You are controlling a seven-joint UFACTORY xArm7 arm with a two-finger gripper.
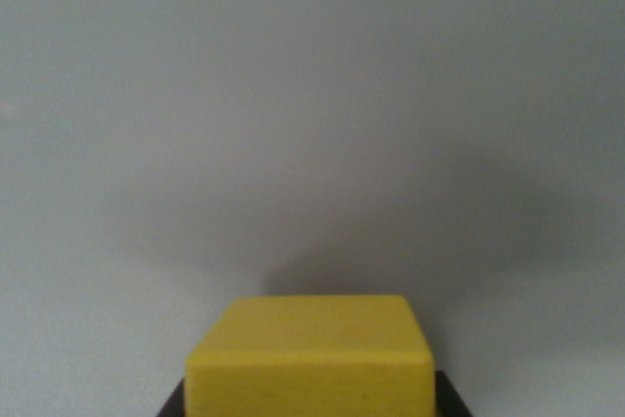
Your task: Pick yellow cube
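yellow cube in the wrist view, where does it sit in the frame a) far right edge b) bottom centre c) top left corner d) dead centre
b, the yellow cube fills the bottom middle of the wrist view, with dark gripper parts showing at its lower corners and only plain grey surface above it.

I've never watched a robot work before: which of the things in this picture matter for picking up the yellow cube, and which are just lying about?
Part of the job:
- yellow cube
- dark parts either side of it, probably the gripper's fingers

Just there:
- plain grey surface, nothing else on it
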